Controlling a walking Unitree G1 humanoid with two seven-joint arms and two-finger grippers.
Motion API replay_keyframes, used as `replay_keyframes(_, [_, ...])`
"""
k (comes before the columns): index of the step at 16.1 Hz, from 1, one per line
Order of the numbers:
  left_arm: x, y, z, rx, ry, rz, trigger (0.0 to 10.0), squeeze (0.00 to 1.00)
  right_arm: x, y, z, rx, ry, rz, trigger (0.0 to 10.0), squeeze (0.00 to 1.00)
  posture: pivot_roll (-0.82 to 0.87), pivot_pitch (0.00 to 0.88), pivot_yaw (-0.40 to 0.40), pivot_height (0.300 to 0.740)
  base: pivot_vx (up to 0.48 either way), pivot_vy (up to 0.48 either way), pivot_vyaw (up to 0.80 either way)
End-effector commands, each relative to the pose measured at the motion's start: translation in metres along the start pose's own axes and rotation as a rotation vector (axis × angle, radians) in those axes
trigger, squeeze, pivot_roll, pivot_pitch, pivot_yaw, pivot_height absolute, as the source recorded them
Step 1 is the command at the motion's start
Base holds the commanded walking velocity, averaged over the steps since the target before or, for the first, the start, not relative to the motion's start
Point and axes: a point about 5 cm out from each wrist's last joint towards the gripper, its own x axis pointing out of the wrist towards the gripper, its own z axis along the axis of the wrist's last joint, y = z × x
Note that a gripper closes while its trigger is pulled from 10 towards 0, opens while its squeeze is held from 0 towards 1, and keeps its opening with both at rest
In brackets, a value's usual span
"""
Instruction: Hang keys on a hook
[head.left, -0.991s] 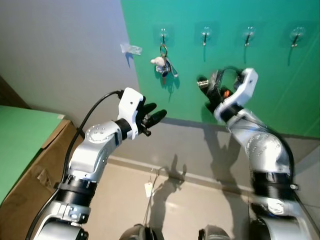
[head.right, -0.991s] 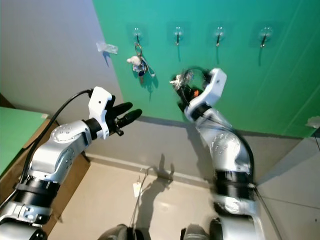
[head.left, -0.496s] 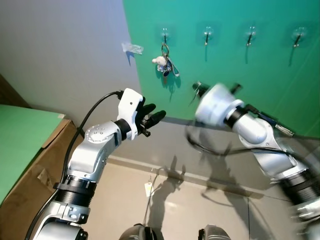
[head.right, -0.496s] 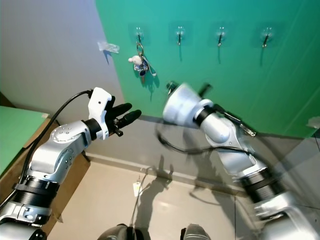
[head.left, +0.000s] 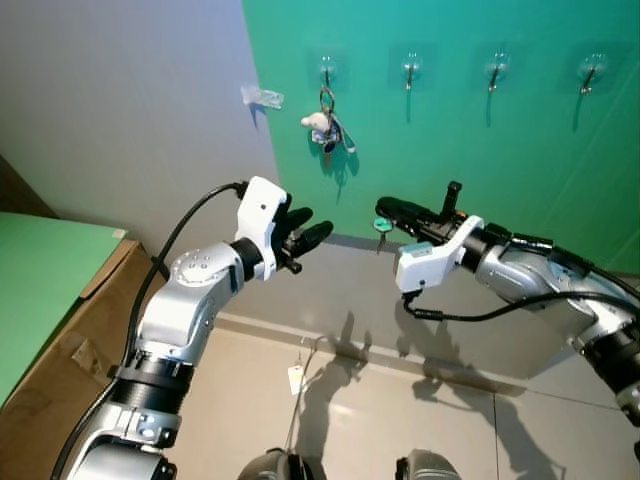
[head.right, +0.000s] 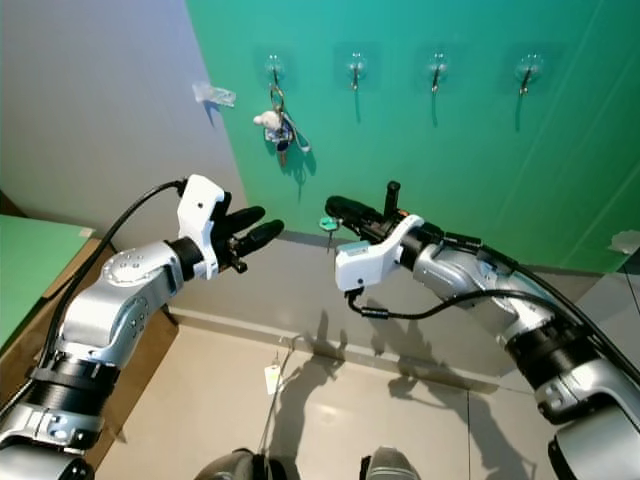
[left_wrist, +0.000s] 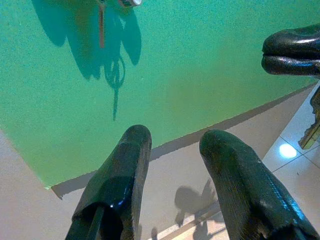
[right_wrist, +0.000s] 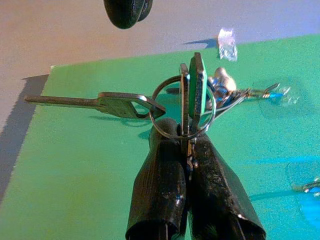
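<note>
Jaws of my right gripper (right_wrist: 189, 150) are pinching a key ring (right_wrist: 182, 107) shut, keys dangling, below the green wall's hooks (head.left: 408, 72). My left gripper (head.left: 303, 236) is hovering slightly parted near another key bunch (head.left: 327, 125) hanging on the leftmost hook.

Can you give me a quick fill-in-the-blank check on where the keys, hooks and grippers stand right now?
1. The right gripper is shut on a ring of ____.
2. The green wall carries a row of ____ hooks.
3. A bunch of keys already hangs on the hook nearest the ____ wall.
4. The left gripper holds nothing; its fingers are ____.

Missing words: keys; four; grey; open
</note>
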Motion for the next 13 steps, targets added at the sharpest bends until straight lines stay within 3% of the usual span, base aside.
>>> replay_keyframes(1, [-0.002, 0.003, 0.002, 0.018, 0.004, 0.006, 10.0, 0.0, 0.002, -0.001, 0.002, -0.038, -0.034, 0.004, 0.0, 0.0, -0.24, 0.059, 0.122, 0.717, 0.0, 0.0, 0.0])
replay_keyframes(5, [-0.001, 0.003, 0.003, 0.018, 0.001, 0.009, 10.0, 0.0, 0.001, -0.008, -0.004, -0.111, -0.056, -0.025, 0.0, 0.0, -0.24, 0.064, 0.124, 0.717, 0.0, 0.0, 0.0])
replay_keyframes(7, [0.0, 0.0, 0.006, -0.03, -0.031, -0.008, 10.0, 0.0, 0.002, -0.015, -0.005, -0.114, -0.06, -0.07, 0.0, 0.0, -0.25, 0.067, 0.126, 0.717, 0.0, 0.0, 0.0])
replay_keyframes(9, [0.0, -0.006, 0.015, -0.094, -0.082, -0.046, 10.0, 0.0, 0.004, -0.024, -0.009, -0.044, -0.046, -0.132, 0.0, 0.0, -0.25, 0.071, 0.126, 0.717, 0.0, 0.0, 0.0])
replay_keyframes(13, [0.001, -0.017, 0.028, -0.132, -0.125, -0.142, 10.0, 0.0, 0.009, -0.031, -0.009, 0.055, -0.047, -0.189, 0.0, 0.0, -0.25, 0.07, 0.127, 0.717, 0.0, 0.0, 0.0])
